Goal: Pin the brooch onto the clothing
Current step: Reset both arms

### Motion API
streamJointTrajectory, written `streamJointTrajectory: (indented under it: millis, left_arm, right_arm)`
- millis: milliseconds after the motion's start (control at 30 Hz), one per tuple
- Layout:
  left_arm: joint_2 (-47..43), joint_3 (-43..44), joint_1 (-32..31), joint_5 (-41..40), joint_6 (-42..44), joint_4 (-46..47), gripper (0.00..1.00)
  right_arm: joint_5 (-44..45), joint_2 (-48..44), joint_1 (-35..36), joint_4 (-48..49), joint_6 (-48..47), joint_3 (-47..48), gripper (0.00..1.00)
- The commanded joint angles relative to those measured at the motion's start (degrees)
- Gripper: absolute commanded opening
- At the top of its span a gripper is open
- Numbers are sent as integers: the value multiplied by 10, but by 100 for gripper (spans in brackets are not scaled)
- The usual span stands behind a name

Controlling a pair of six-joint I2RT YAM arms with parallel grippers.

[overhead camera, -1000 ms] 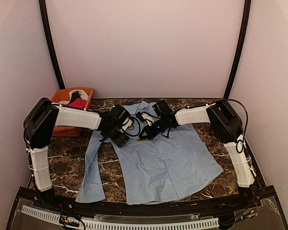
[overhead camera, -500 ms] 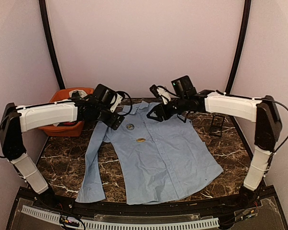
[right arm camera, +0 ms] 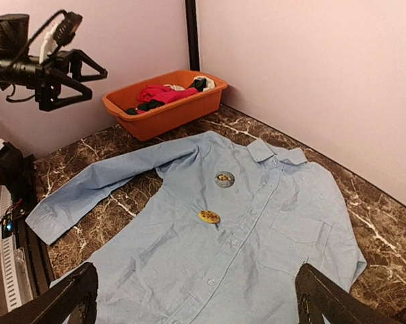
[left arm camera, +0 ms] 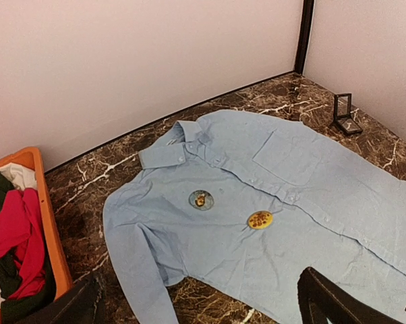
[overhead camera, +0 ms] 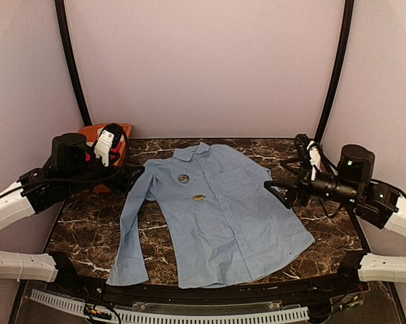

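The light blue shirt [overhead camera: 223, 223] lies flat and buttoned on the marble table, collar toward the back wall. On its chest sit a yellow oval brooch [overhead camera: 198, 197] [left arm camera: 259, 219] [right arm camera: 208, 217], with the fabric puckered round it, and a round grey brooch [overhead camera: 183, 178] [left arm camera: 201, 200] [right arm camera: 224, 179]. My left gripper [overhead camera: 130, 175] [left arm camera: 201, 277] hangs open, off the shirt's left shoulder. My right gripper [overhead camera: 278, 191] [right arm camera: 196, 270] is open as well, beside the shirt's right edge. Neither holds anything.
An orange basket [overhead camera: 122, 128] [left arm camera: 44, 223] [right arm camera: 162, 111] with red, black and white garments stands at the back left corner. A small black frame stand [left arm camera: 343, 115] sits on the table at the back right, past the shirt.
Both arms have pulled back from the shirt's chest to the sides. Both grippers have opened. The yellow brooch stays on the shirt.
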Motion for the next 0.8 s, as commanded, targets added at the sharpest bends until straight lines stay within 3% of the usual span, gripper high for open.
streamJointTrajectory:
  millis: [0,133,267,433,600,767]
  left_arm:
    - [-51,-62,2,21,-8,-13,99]
    - [-68,-77,2,5,-6,-22,99]
    - [-52,-68,2,5,-6,-25,99]
    - [-59,-59,2,4,-13,-39,99]
    - [-89,-70,3,-3,-18,-60,99]
    - [-127,-97,3,-21,-14,-61,99]
  right_arm:
    - [11,-67,14,-12,-31,-29,99]
    - [-44,-5,20,18,-42,-19,99]
    - [-39,210,23,86,-2,38,99]
    - [-84,458,26,135,28,194,99]
    - [-81,652,30,87,43,371,99]
    - [25,758,39,13,43,472,99]
